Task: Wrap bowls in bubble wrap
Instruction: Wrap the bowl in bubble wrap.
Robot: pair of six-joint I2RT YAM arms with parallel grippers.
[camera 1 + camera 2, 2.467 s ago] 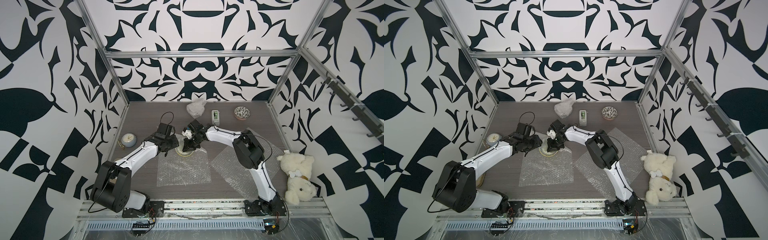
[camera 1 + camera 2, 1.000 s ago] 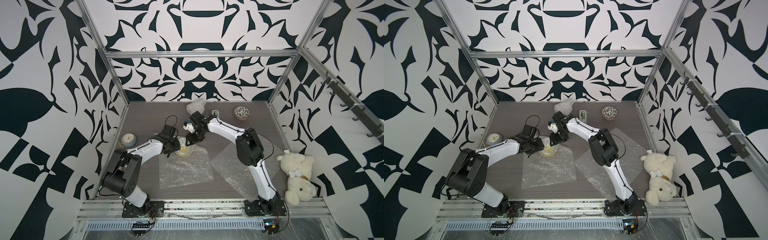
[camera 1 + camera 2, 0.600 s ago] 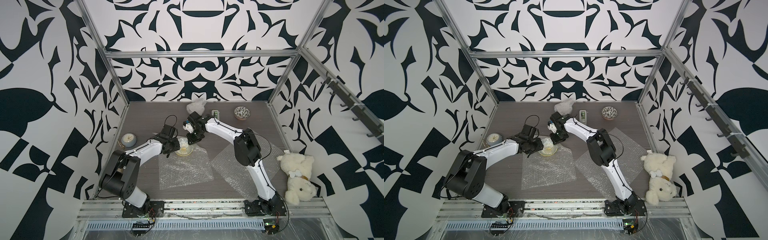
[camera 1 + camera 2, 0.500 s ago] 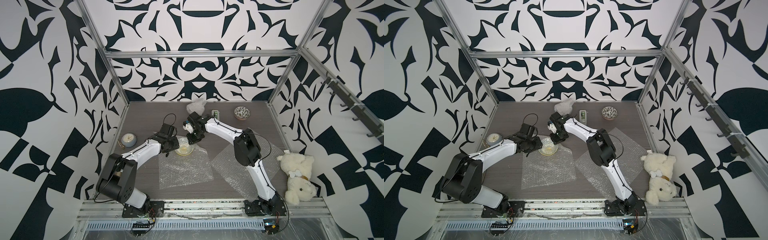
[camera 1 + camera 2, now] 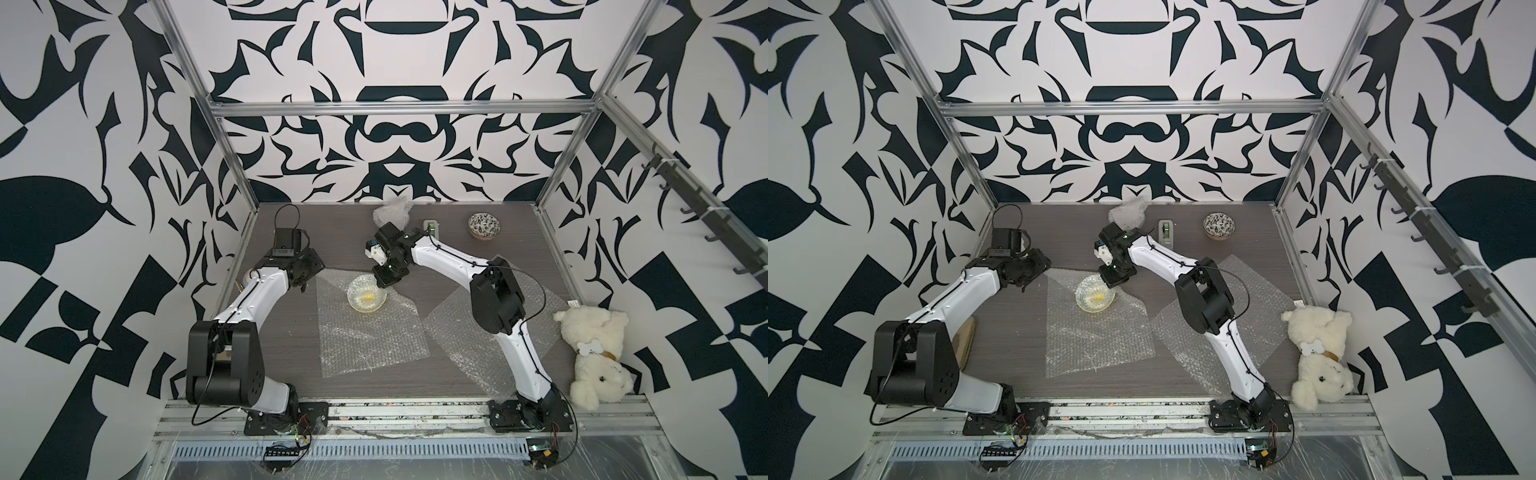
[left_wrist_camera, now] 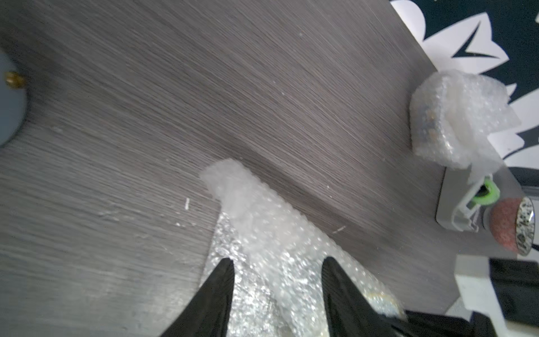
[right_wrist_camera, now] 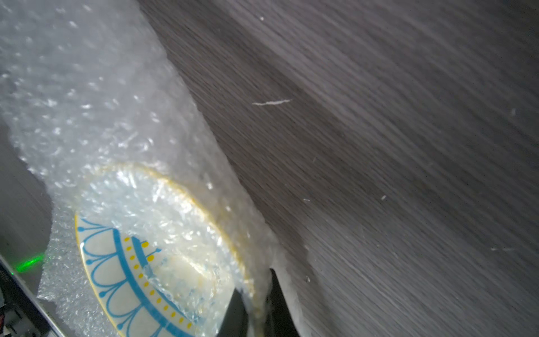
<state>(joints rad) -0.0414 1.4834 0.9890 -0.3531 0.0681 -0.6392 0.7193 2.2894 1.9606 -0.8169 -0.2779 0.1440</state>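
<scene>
The table [image 5: 286,332] is dark grey wood grain with a fine straight figure, and metal rails close it in at the back and sides. The widest bare stretch lies on the left, between the left arm and the sheet [image 5: 365,336]. The back left corner is bare too.

The sheet is clear, glittering bubble film, roughly rectangular, and lies flat over most of the middle. Its near edge stops short of the front rail. The far edge is lifted and folded over the bowl [image 5: 367,293], which stands on the sheet's far part. The bowl is round and glossy, with a thin yellow rim, a yellow centre, and blue loops and yellow dots where the film leaves it bare.

The right gripper [image 7: 256,289] sits at the bowl's far right side. Its black fingers are almost together, pinching the folded film right at the rim. The left gripper [image 6: 277,265] hangs over the sheet's far left corner, which curls up off the wood. Its two pointed fingers stand well apart with nothing clamped between them.

A second sheet [image 5: 453,332] lies skewed under the right arm. Its corner meets the first sheet, though I cannot tell which one is on top.

Along the back edge, left to right:
- a lumpy bundle [image 5: 390,210] of film
- a dispenser [image 5: 1166,230]
- a floral bowl [image 5: 484,224], standing clear of the others

A fluffy teddy [image 5: 594,353] slumps against the right rail. A grey disc [image 6: 10,111] sits near the left edge.
</scene>
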